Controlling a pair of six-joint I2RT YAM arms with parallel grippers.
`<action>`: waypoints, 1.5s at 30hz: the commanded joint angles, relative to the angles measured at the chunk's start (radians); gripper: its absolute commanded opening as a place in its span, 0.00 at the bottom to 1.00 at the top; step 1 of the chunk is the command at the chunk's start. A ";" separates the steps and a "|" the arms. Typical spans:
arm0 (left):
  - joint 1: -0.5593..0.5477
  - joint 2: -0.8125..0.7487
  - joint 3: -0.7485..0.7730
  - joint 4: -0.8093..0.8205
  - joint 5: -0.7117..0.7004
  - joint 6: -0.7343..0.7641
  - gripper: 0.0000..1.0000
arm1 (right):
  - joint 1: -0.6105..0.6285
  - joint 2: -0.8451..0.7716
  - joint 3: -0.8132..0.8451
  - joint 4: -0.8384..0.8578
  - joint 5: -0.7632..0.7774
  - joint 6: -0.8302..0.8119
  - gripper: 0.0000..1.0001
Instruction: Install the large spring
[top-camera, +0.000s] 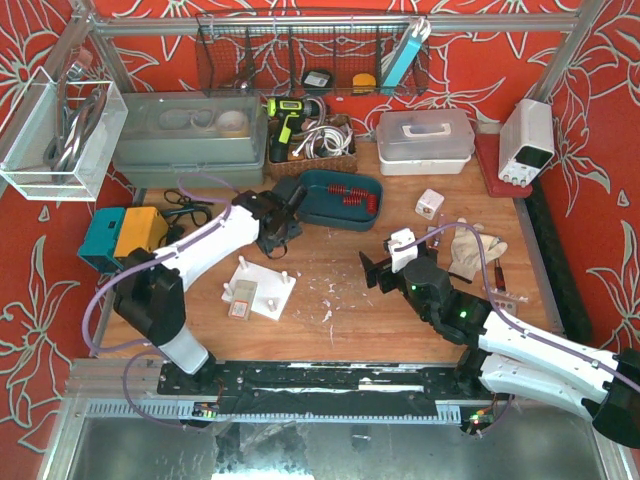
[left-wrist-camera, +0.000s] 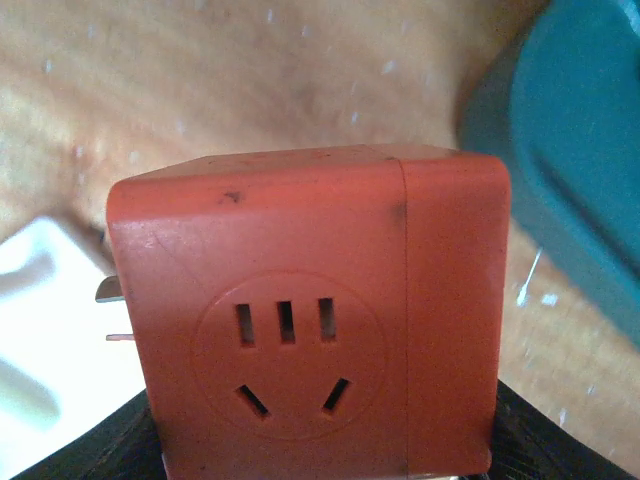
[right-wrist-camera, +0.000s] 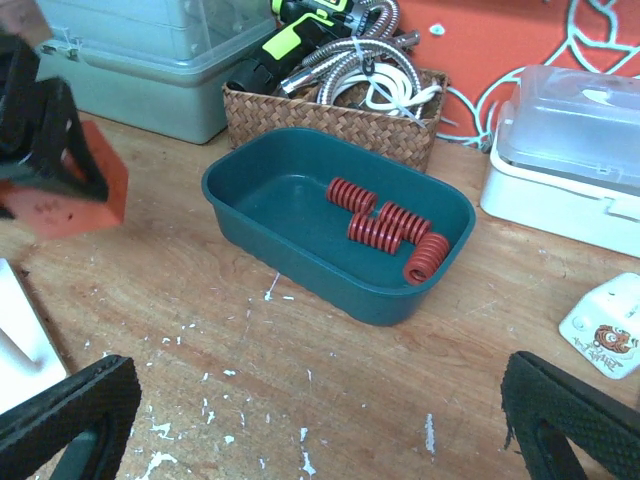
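Several red springs (right-wrist-camera: 375, 230) lie in a teal tray (right-wrist-camera: 300, 250), also seen in the top view (top-camera: 310, 205). My left gripper (top-camera: 280, 225) is shut on an orange-red socket block (left-wrist-camera: 300, 330), holding it above the table just left of the tray. The block and gripper also show in the right wrist view (right-wrist-camera: 75, 195). A white base plate with upright pegs (top-camera: 262, 290) lies below the left gripper. My right gripper (top-camera: 385, 268) is open and empty, high over bare wood in front of the tray, its fingertips (right-wrist-camera: 70, 410) wide apart.
A wicker basket of tools (top-camera: 310, 145), a grey lidded box (top-camera: 190, 135) and a white lidded box (top-camera: 425, 140) stand at the back. A small white cube (top-camera: 429, 204), a glove (top-camera: 470, 250) and a power supply (top-camera: 527, 140) are on the right.
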 joint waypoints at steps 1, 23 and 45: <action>0.067 0.069 0.053 0.041 -0.113 0.072 0.36 | 0.003 -0.006 -0.012 -0.007 0.036 -0.006 0.99; 0.277 0.330 0.100 0.382 -0.151 0.233 0.51 | 0.003 -0.018 -0.015 -0.006 0.042 -0.009 0.99; 0.150 0.066 0.058 0.130 -0.186 0.446 0.94 | 0.003 -0.008 -0.005 -0.026 0.057 -0.002 0.99</action>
